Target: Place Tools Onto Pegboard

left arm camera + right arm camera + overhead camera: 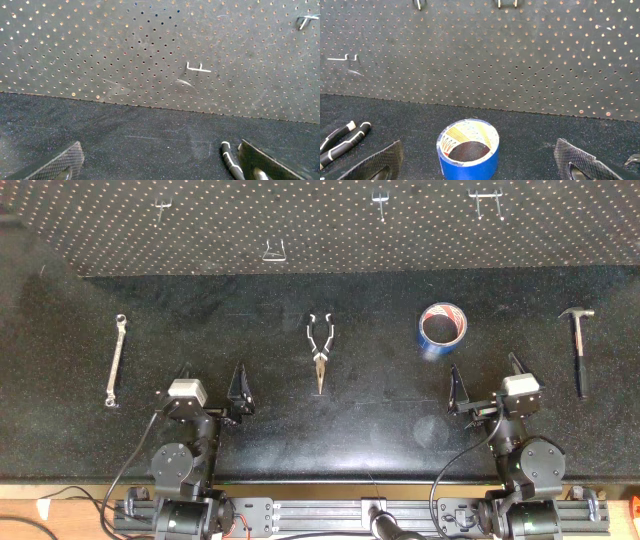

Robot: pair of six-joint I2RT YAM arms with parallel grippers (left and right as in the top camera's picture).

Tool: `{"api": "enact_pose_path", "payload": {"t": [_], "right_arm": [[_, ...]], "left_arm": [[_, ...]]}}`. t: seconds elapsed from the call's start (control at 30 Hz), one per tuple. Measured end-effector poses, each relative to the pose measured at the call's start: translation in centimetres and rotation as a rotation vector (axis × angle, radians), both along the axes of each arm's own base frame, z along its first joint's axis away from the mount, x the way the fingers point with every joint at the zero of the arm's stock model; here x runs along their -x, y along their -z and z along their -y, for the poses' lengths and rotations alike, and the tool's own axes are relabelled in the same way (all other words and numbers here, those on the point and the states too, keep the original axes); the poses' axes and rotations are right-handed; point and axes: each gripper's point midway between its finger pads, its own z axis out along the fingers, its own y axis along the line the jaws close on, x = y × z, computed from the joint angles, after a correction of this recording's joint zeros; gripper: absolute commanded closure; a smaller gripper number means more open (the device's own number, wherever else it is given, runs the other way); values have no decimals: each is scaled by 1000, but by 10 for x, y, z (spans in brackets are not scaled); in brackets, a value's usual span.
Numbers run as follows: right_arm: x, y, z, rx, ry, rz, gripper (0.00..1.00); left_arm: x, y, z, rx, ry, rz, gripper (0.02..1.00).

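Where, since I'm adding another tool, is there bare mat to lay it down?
Widest bare mat lies between the silver wrench and the black-and-white-handled needle-nose pliers, ahead of the left gripper. A second patch sits between the blue tape roll and the black-handled hammer. It is tighter between pliers and tape.

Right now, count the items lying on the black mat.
4: wrench far left, pliers in the middle, blue tape roll right of centre, hammer far right. None seems hidden.

Beside the blue tape roll, itself cropped at its base, the black-and-white pliers handles run off the frame; on the roll's other side, a sliver of grey metal shows too little to identify.
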Motion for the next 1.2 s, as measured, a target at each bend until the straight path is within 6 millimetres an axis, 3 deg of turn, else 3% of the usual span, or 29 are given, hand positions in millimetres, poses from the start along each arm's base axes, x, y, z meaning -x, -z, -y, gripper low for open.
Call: {"api": "enact_pose_path", "payload": {"t": [0.3, 1.2], "right_arm": [[0, 0, 0, 0, 0, 0, 14], [0, 0, 0, 0, 0, 0, 14]], "left_arm": [[0, 0, -1, -77, -2, 5, 25], [0, 0, -1, -80, -1, 5, 23]]}}
